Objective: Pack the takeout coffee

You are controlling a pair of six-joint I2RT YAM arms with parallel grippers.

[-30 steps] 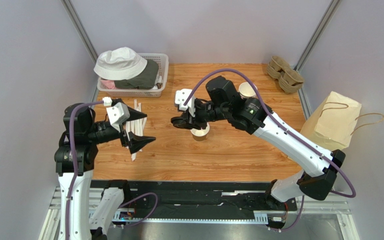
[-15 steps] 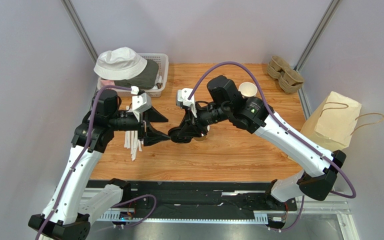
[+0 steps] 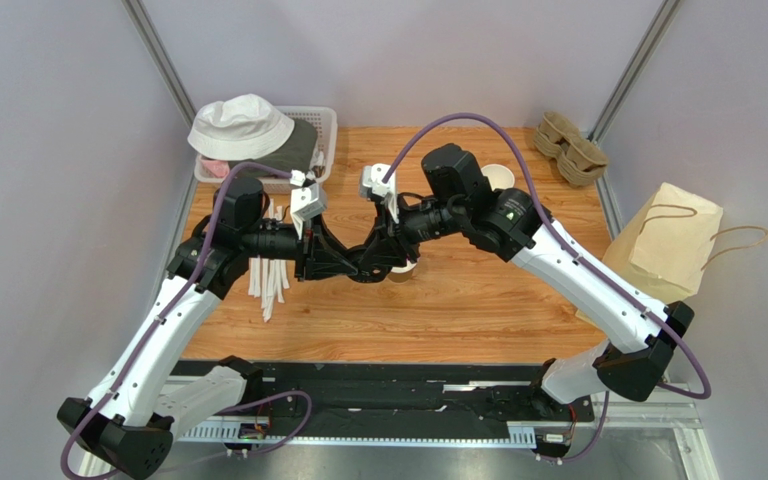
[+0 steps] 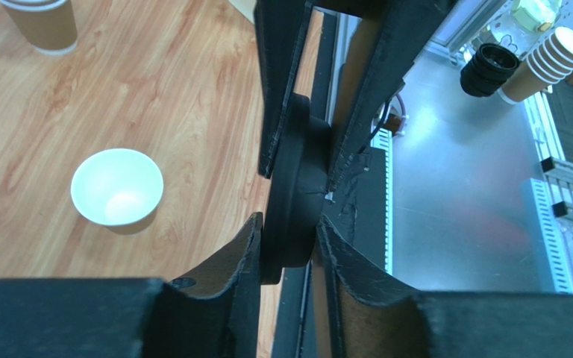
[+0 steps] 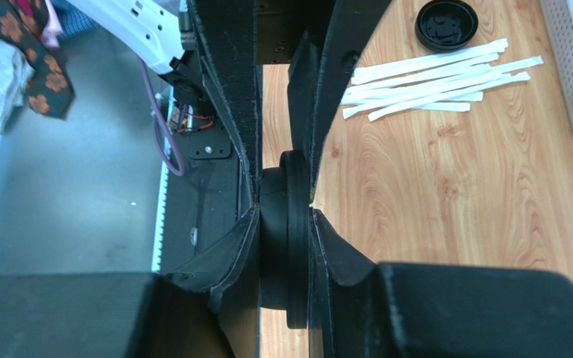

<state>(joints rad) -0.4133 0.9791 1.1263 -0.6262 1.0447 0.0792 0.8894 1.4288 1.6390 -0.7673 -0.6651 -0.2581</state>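
The left fingers (image 4: 226, 280) are pressing together on the black lid (image 4: 293, 194), one matte dark pad against each flat face. The right fingers (image 5: 345, 261) are clamping the same lid from the opposite side, so all four tips are meeting around it above the middle of the wooden counter (image 3: 478, 300). The lid is standing on edge in the air. It is a thick round disc of dull black plastic with a stepped rim, seen edge-on from both wrists, with the fingers covering most of its faces. In the overhead view it is hard to pick out among the dark fingers.

The tan paper cup (image 4: 116, 186) of the takeout coffee is sitting upright and uncovered on the counter, just below and beside the joined fingers, showing a smooth white inside. From overhead only a sliver of it is showing under the right fingers. A second paper cup (image 4: 39, 22), brown-walled with a pale rim, is standing farther along the counter, with the frame edge cutting off its top.

A flat loose black disc (image 5: 446, 22) is lying on the wood grain beside a fan of long flat white paper strips (image 5: 431, 78). A white lattice basket (image 3: 326, 130) in the far left corner is carrying a soft white bucket hat (image 3: 241, 125). Moulded pulp trays (image 3: 570, 148) are sitting stacked in the far right corner. A creased brown paper bag (image 3: 670, 240) with cord handles is leaning beyond the counter's right edge.
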